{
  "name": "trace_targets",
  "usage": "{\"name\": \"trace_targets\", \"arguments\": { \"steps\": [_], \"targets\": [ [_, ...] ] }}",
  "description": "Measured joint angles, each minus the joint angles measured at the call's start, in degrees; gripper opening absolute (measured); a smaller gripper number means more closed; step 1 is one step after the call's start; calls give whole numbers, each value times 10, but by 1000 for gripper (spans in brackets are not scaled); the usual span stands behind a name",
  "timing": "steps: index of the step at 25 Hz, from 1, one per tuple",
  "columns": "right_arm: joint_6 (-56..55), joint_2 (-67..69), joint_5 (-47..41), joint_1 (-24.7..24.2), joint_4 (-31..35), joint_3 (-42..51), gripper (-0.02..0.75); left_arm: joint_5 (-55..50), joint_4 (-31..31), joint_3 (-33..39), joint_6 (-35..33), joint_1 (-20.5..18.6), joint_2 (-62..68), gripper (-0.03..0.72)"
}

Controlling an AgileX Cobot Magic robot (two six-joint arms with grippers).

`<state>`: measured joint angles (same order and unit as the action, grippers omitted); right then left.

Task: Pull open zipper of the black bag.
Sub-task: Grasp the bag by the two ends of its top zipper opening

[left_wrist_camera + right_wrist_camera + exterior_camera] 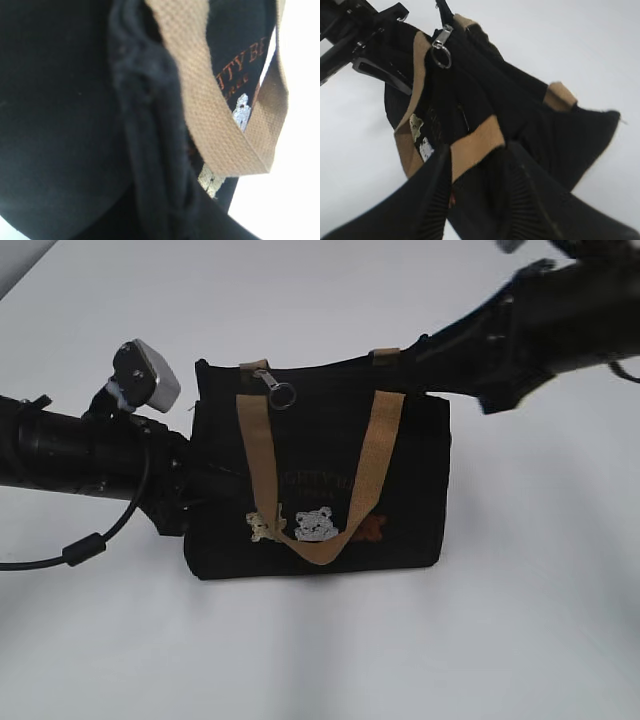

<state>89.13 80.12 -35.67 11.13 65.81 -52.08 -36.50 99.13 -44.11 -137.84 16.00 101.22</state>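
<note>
Exterior view: a small black bag stands upright on a white table, near the middle. A tan handle hangs down its front over pale bear patches. The zipper pull, silver with a round ring, sits at the top edge toward the bag's left end. The left arm reaches in from the left and meets the bag's left side; its gripper is hidden behind fabric there. The right arm comes from the upper right to the bag's top right corner.

Left wrist view: black fabric fills the frame, bunched into a ridge close to the camera, with the tan handle looping beside it. The left gripper's fingers cannot be made out; it is closed down tight, apparently pinching the bag's side fabric.

Right wrist view: the right gripper has its two black fingers partly open at the bag's top edge, where a tan strap is sewn. The zipper pull hangs at the far end.
</note>
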Motion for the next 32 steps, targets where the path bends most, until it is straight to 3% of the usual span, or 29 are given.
{"name": "trace_targets", "arguments": {
  "steps": [7, 13, 15, 17, 18, 20, 23, 28, 30, 32],
  "targets": [
    [16, 149, 20, 96, -11, -130, 287, 0, 1, 0, 0, 1, 0, 50],
    [16, 202, 104, 167, -11, -149, 286, 0, 1, 0, -1, 1, 0, 50],
    [16, 216, 124, 184, -11, -149, 246, 1, 1, 0, -1, 1, 0, 50],
    [4, 218, 137, 188, -13, -149, 125, 2, 1, 0, -1, 1, 3, 50],
    [-8, 216, 139, 186, -13, -149, 58, 2, 1, 0, -1, 1, 3, 50],
    [-54, 202, 132, 174, -21, -149, 1, 1, 2, 0, -1, 1, 3, 50],
    [-139, 164, 83, 123, -76, -149, -1, -4, 2, 0, -2, 1, 3, 50],
    [-325, 122, -40, -14, -209, -149, -1, -6, 2, 0, -2, 1, 3, 50],
    [-370, 118, -66, -39, -232, -149, 36, -4, 2, 0, -2, 1, 3, 50],
    [-389, 114, -92, -31, -239, -150, 183, 1, 2, 0, 4, 1, 3, 59]
  ]
}}
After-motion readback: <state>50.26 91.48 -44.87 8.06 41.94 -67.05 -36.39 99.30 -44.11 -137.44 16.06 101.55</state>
